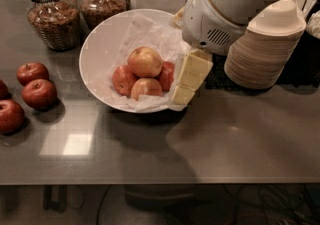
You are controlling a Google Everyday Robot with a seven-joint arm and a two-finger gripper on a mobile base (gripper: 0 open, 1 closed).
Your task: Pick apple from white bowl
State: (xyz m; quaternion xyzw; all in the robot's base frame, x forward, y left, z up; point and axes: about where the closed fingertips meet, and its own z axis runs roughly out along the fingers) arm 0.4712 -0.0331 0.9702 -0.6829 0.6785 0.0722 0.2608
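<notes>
Dark red apples (38, 94) lie well left of the cream-yellow gripper (190, 76). Just left of it, the large yellow-gold, blushed apple (144, 61) tops the pile (smaller apples (146, 88) beneath) in the wide paper-lined white bowl (100, 44); gripper over the right rim, open or closed I cannot tell.

Red apples (39, 94): clustered far left on the grey surface (225, 139).
Glass jars (52, 16): two, back left, brown filling.
Paper bowl stack (265, 49): right side, leaning.
Gripper (189, 80): just left of that stack.
</notes>
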